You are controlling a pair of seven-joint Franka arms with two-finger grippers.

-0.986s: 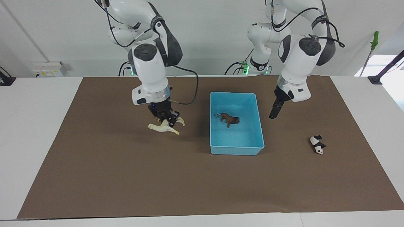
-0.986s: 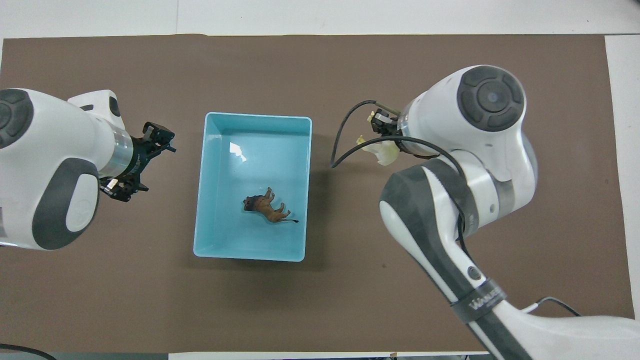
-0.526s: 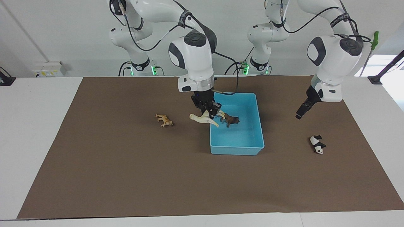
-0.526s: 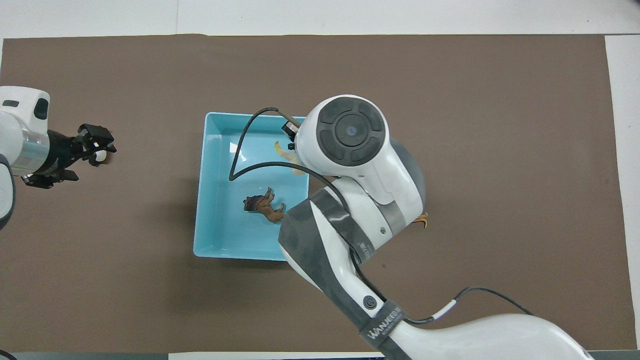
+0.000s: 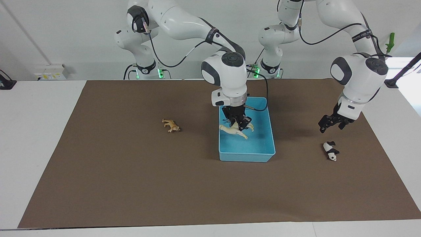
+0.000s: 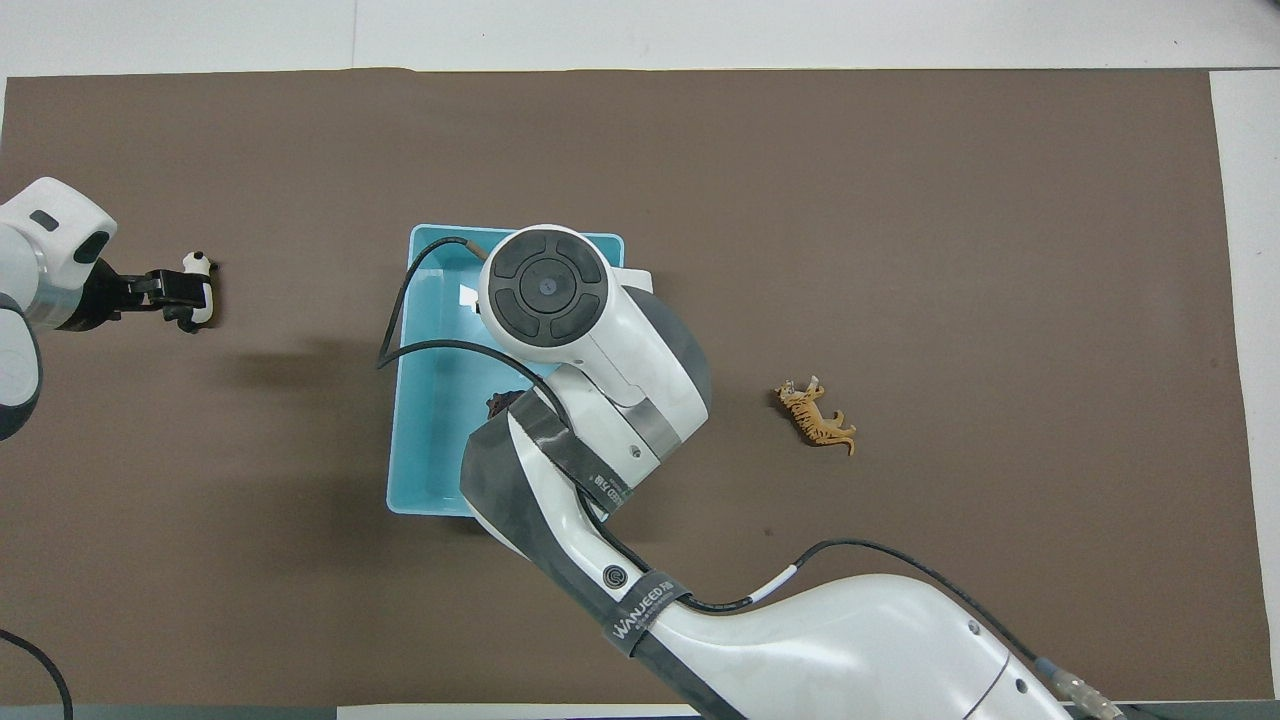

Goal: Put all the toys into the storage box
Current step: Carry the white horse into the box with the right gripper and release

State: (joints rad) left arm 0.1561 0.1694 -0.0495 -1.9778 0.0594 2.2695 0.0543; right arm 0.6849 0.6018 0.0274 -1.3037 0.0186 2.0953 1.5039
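Cream long-necked plastic llama figurine [image 5: 234, 130], clamped in our right jaws [image 5: 237, 125], hangs lengthwise over the light blue plastic storage box [image 5: 246, 153]; left jaws [image 5: 332, 124], apart, hover above the black-and-white plastic panda [image 5: 330, 151].

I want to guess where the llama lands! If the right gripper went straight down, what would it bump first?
Probably the floor of the light blue plastic storage box: the right gripper, shut on the cream long-necked llama figurine, points down over it. The brown lion lies hidden beneath, so it may come first.

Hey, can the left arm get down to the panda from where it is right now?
Probably yes. The left tool hangs open just above the panda, which lies alone on the brown mat with nothing between them.
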